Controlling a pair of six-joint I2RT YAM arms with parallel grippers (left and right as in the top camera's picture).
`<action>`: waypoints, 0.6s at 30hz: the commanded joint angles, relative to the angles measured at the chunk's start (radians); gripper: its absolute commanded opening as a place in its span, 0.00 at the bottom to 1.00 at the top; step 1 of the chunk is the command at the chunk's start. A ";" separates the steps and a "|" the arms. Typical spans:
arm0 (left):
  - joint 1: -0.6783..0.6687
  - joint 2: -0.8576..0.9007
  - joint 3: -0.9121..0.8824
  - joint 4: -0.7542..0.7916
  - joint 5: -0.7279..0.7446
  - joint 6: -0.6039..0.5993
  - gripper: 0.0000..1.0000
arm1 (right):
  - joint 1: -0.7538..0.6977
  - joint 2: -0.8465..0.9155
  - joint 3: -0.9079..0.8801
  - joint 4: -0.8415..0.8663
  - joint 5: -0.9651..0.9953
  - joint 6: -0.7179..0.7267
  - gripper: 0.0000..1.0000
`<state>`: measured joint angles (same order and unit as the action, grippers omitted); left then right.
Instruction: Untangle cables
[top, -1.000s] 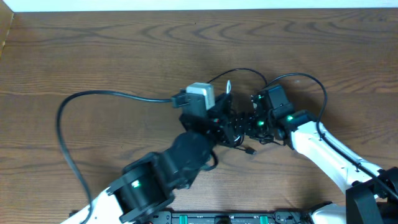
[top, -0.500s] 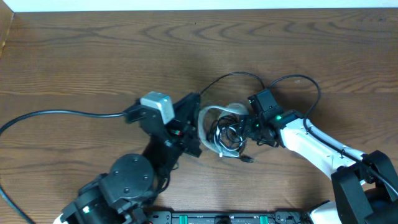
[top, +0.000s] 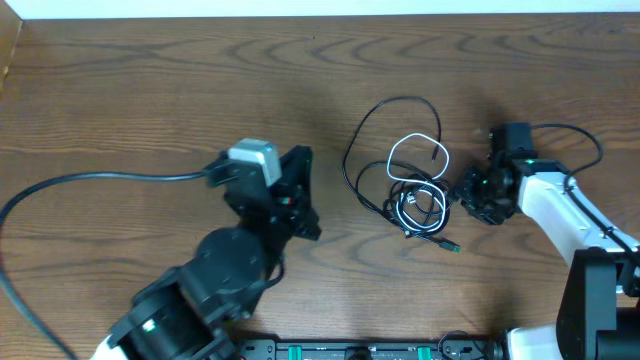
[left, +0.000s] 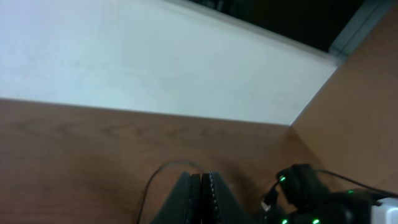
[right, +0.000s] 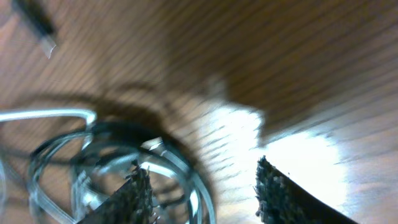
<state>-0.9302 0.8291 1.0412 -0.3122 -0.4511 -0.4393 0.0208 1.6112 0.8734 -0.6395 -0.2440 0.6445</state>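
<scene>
The cables (top: 415, 195) lie in a loose tangle on the wooden table: a wide black loop (top: 370, 120), a white loop (top: 412, 150) and a tighter coil with a plug end (top: 450, 245). My left gripper (top: 303, 192) is shut and empty, well left of the tangle; in the left wrist view its fingers (left: 202, 190) press together. My right gripper (top: 470, 195) is open just right of the coil. In the right wrist view its fingers (right: 202, 186) stand apart, with blurred black and white coils (right: 93, 162) by the left finger and nothing held.
The thick black cord (top: 100, 180) of the left arm curves over the table's left side. The right arm's cord (top: 570, 135) loops behind its wrist. The table's far edge (top: 320, 14) meets a white wall. The right arm (left: 305, 190) shows in the left wrist view.
Both grippers were at the tangle one second ago. The left one has drawn back to the left, the right one to the right, and the cables have spread into looser loops.
</scene>
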 joint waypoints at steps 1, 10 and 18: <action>0.004 0.077 0.023 -0.009 -0.005 -0.034 0.07 | -0.015 0.003 0.019 0.000 -0.208 -0.138 0.46; 0.004 0.265 0.023 -0.077 -0.006 -0.089 0.08 | -0.014 -0.013 0.039 -0.001 -0.238 -0.205 0.55; 0.005 0.362 0.023 -0.110 -0.005 -0.121 0.08 | -0.013 -0.125 0.051 -0.016 -0.242 -0.312 0.56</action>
<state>-0.9302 1.1652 1.0412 -0.4149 -0.4473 -0.5350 0.0090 1.5642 0.9005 -0.6464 -0.4644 0.4141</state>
